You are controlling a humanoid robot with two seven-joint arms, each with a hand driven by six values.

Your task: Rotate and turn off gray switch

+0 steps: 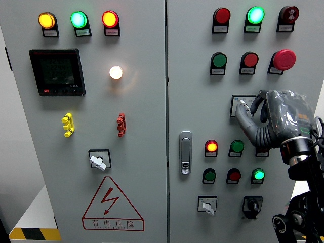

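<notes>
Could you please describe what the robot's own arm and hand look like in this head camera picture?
Only the right robot hand shows. Its fingers are grey and jointed, and the back of the hand is covered by a grey, slightly glossy wrap that looks like clear plastic. A shiny metal ring sits at the wrist, above black arm parts with black cables at the right edge. No readable markings show.

Right hand (263, 114) at the gray switch (242, 105) on the control panel (202, 76), fingers (246, 118) touching its knob.
</notes>
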